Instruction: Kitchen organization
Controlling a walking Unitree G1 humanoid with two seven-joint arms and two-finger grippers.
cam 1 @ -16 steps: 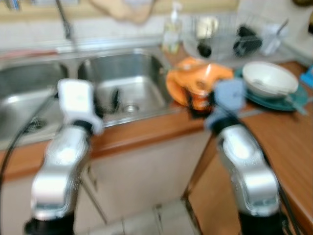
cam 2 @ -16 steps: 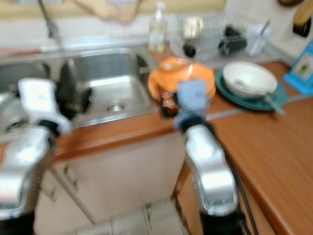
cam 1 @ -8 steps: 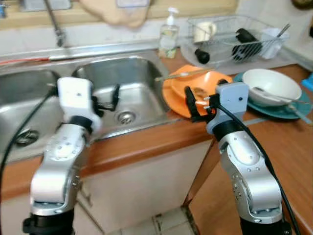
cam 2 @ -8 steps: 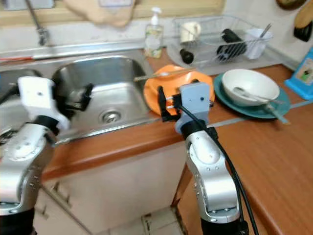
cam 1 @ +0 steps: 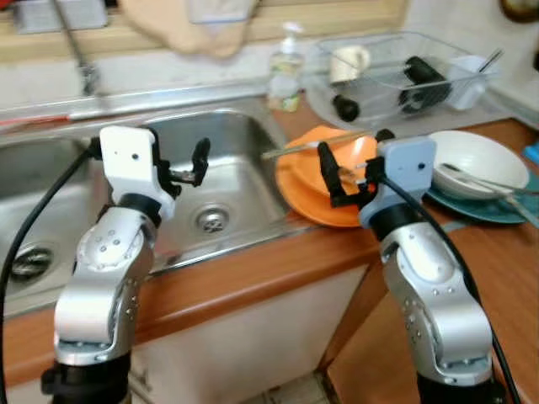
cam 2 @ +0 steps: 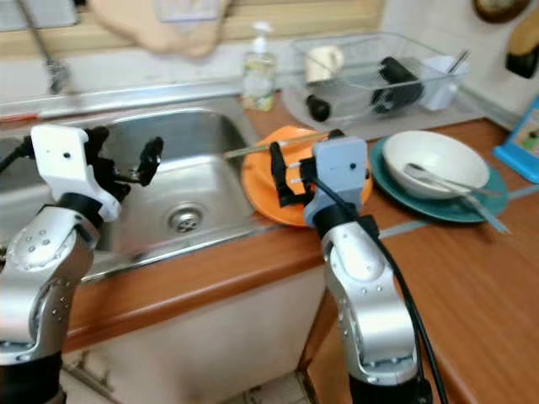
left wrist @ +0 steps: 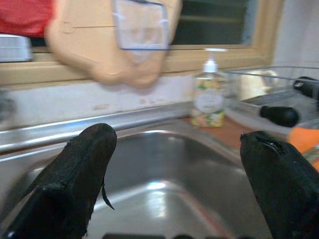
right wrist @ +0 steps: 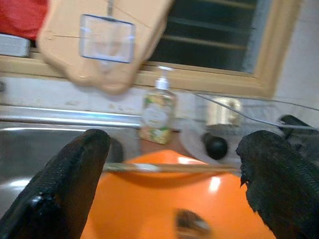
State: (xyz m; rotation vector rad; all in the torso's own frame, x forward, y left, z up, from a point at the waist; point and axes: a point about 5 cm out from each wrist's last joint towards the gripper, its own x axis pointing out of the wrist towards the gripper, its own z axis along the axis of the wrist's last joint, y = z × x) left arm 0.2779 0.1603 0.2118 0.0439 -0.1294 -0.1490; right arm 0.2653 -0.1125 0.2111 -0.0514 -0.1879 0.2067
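The right tool (cam 1: pixel 337 172) is held wide open, empty, just above the orange plate (cam 1: pixel 316 198); the left tool (cam 1: pixel 189 164), also open and empty, is held over the sink (cam 1: pixel 244 143).

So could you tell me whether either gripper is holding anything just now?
Nothing is held: the left gripper is open over the sink, the right gripper open above the orange plate.

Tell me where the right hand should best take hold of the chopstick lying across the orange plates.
Probably the chopstick's end that overhangs the orange plates toward the sink. There it is thin, nearly level and has free space beneath it. The open right hand would likely come down from above, fingers straddling it crosswise.
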